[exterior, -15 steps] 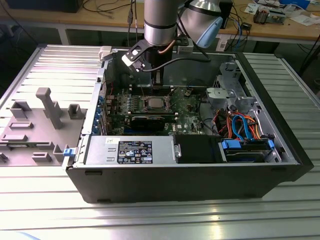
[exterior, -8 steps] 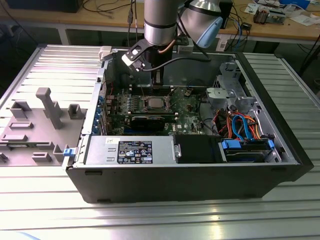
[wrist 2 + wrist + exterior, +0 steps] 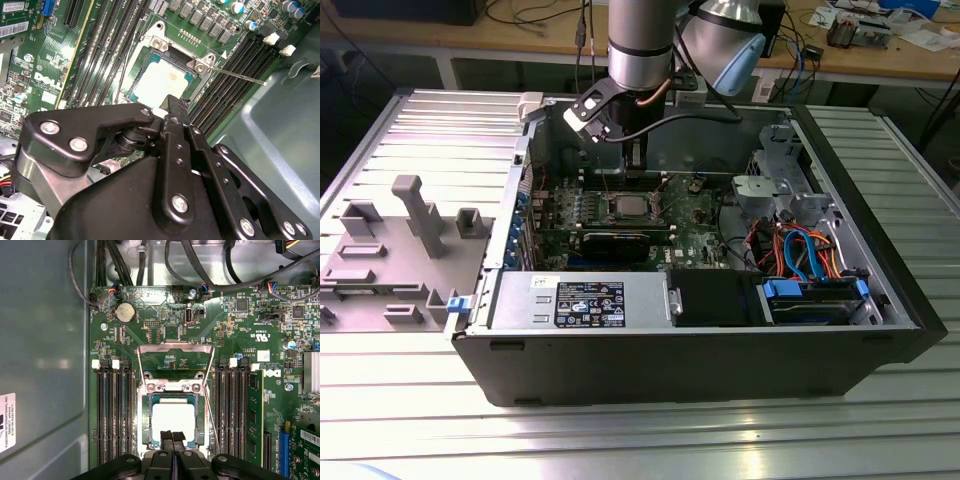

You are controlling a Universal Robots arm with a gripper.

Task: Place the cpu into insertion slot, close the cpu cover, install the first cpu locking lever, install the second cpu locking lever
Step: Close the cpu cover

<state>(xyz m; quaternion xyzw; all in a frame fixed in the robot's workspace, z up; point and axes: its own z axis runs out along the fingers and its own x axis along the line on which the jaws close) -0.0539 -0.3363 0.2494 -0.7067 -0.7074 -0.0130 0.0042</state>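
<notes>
Well, I have the open computer case sitting on a ribbed aluminium table, with grey plastic fixtures on the exterior view's left and a cluttered wooden bench behind. The arm reaches down into the case over the green motherboard. The cpu lies flat in its socket, and the cpu cover is swung up off it on its hinge. A thin lever sticks out beside the socket. The gripper has its fingers pressed together with nothing between them, tips at the cpu's near edge; I cannot tell if they touch it.
</notes>
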